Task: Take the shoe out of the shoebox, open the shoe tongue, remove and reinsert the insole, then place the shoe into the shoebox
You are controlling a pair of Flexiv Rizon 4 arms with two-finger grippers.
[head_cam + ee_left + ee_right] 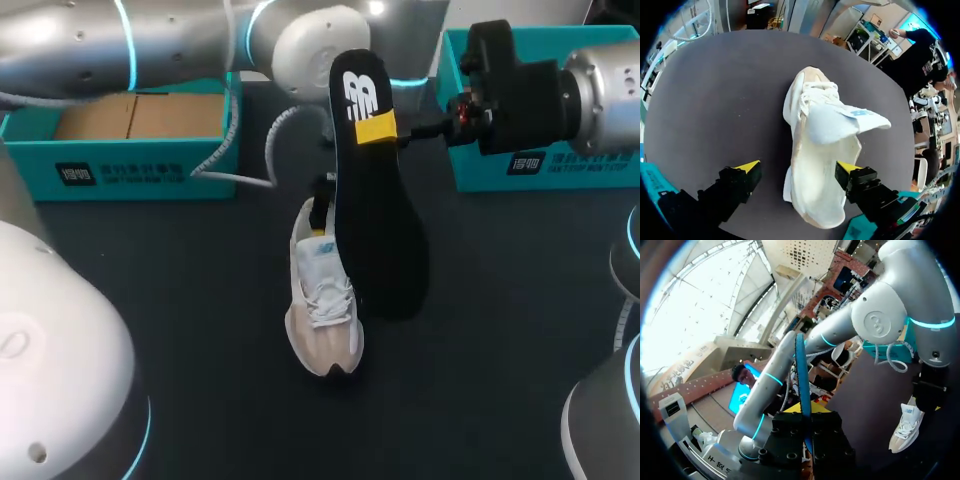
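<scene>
A dark worktop [480, 330] is seen, with an open teal shoebox [130, 172] set at its far left, brown card showing inside, and a second teal box [480, 170] set at its far right. Near the middle of the worktop a white and beige shoe [322, 300] is laid flat on its sole, well apart from both boxes, its toe pointed to the near edge and its heel to the far side. The left arm [150, 45] is brought in from the far left and bent down over the heel end of the shoe. In the left wrist view the left jaws are held wide, with the shoe [820, 165] lying between and below the two yellow fingertips [747, 166]; one tip is placed just beside the shoe's collar, the other stands apart over bare worktop. The tongue [840, 122] is seen lifted up and away from the opening. The right arm [600, 90] is extended level from the right above the worktop. The right jaws are closed on the heel end of a black insole [375, 230], one yellow tip [375, 128] pressed against its face; the insole is hung toe-down in the air, just beside and above the shoe. In the right wrist view the insole [801, 375] is seen edge-on, rising from between the fingers.
</scene>
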